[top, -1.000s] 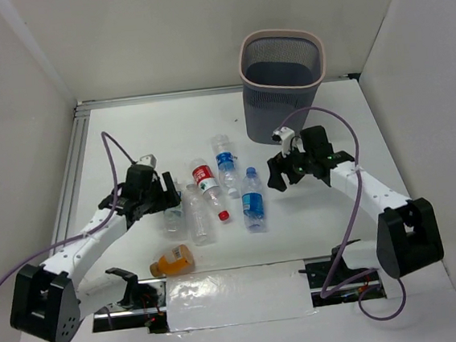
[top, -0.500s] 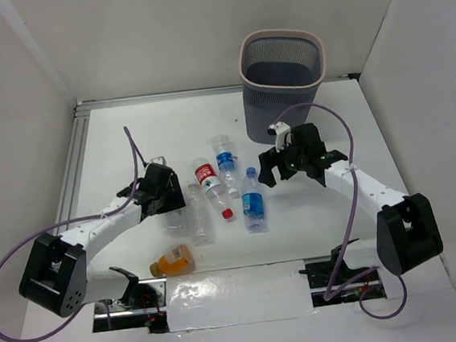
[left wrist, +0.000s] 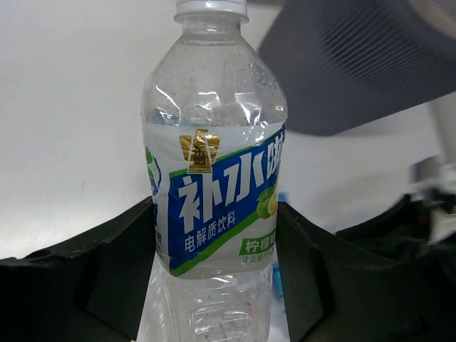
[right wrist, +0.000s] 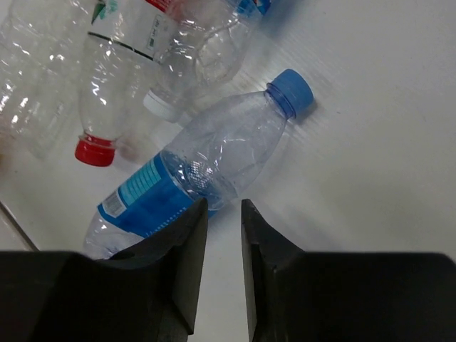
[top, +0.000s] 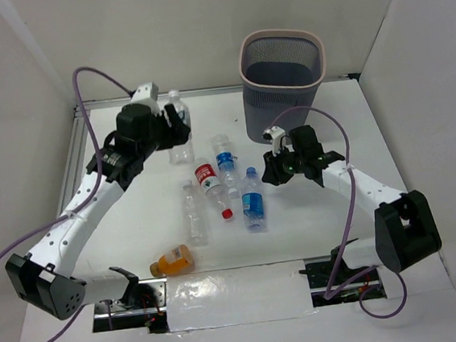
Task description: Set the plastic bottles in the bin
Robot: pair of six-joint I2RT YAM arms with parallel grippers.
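Observation:
My left gripper [top: 173, 133] is raised over the back left of the table, shut on a clear plastic bottle [top: 178, 126] with a blue-and-green label [left wrist: 214, 206], held upright. The grey mesh bin [top: 283, 73] stands at the back right, a blurred dark shape [left wrist: 370, 64] in the left wrist view. My right gripper [top: 270, 172] hovers low beside a blue-capped, blue-labelled bottle [top: 252, 199] [right wrist: 214, 160]. Its jaws stand a narrow gap apart with nothing between them [right wrist: 223, 210]. Also lying on the table are a red-labelled bottle [top: 208, 186], another blue-labelled one [top: 225, 161], a clear one [top: 194, 216] and an orange one [top: 172, 262].
White walls enclose the table on the left, back and right. A metal rail [top: 77, 153] runs along the left edge. The arm bases [top: 45, 289] [top: 408, 238] sit at the near corners, with purple cables looping above them.
The left arm has lifted its bottle off the table and swung it up and back toward the bin. The right gripper has narrowed its jaws and edged left toward the blue-capped bottle.

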